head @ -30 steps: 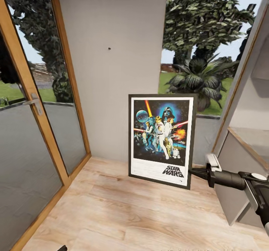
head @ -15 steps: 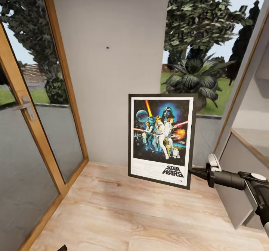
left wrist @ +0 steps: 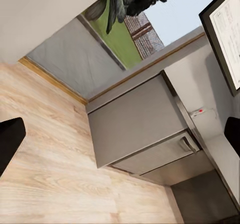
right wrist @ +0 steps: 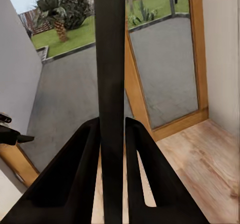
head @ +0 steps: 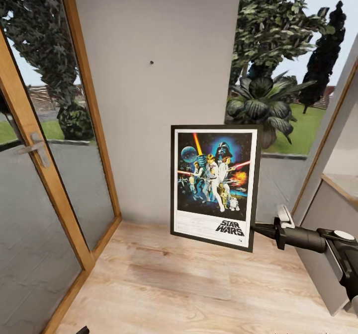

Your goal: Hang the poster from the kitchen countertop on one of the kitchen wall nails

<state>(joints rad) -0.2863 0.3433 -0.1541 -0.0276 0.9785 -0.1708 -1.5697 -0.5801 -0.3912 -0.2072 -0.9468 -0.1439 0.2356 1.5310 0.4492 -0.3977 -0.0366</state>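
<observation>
Pinching the poster (head: 215,185) edge, right claw (head: 258,229) fingers closed tight.

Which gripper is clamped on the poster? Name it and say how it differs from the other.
The right gripper: its fingers pinch the poster's black frame edge. The left gripper is open around nothing.

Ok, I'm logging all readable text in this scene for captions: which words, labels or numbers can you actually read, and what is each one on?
"STAR WARS": black logo on the white strip at the bottom of the black-framed rectangular poster, which the right claw grips by its edge.
Small print on that same white strip: too small to read.
Small red mark on the grey cabinet in the left wrist view: too blurred to read.
</observation>
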